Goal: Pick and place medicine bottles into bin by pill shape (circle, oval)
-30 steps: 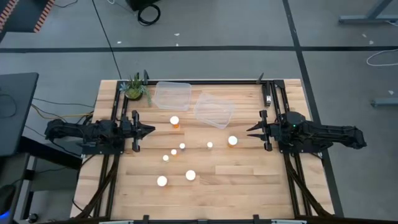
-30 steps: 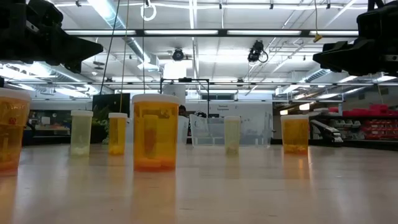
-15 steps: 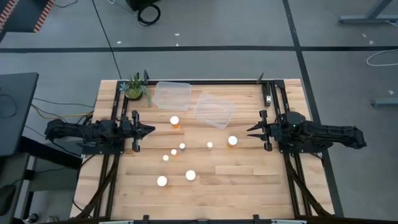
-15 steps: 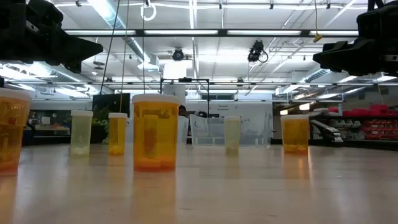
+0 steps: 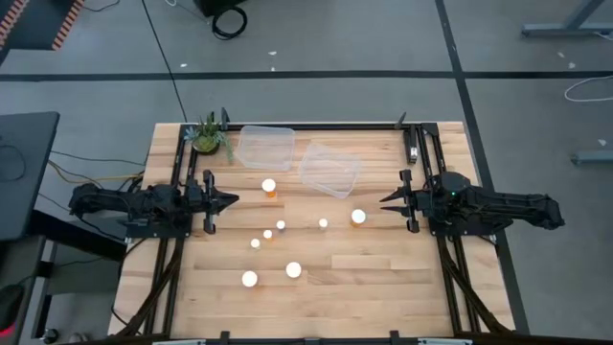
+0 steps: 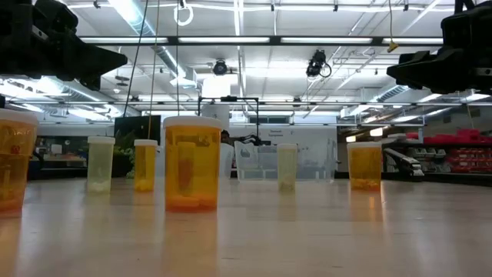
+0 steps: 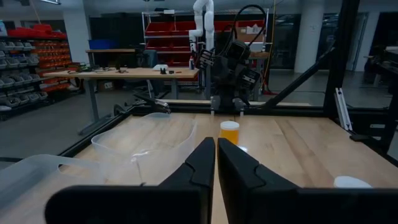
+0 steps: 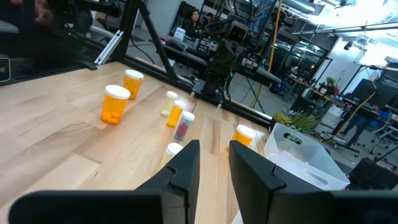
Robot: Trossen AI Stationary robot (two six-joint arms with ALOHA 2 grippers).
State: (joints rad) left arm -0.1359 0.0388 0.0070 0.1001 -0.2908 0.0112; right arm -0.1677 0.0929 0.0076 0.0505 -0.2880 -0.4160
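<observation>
Several orange pill bottles with white caps stand upright on the wooden table. The bigger ones are at the far middle [image 5: 269,187], the right [image 5: 358,218] and the near middle [image 5: 293,270] [image 5: 249,279]. Small ones [image 5: 281,226] [image 5: 323,223] cluster between them. My left gripper [image 5: 233,200] hovers shut and empty at the table's left, and the left wrist view [image 7: 216,152] shows it pointing toward the right. My right gripper [image 5: 383,202] hovers open and empty at the table's right, and its wrist view [image 8: 214,155] shows it facing the bottles. Both are above the table and touch nothing.
Two clear plastic bins [image 5: 266,147] [image 5: 330,171] lie at the far middle of the table. A small potted plant [image 5: 207,137] stands at the far left corner. Black frame rails [image 5: 178,220] run along the left and right sides. Bare wood [image 5: 383,278] lies near the front right.
</observation>
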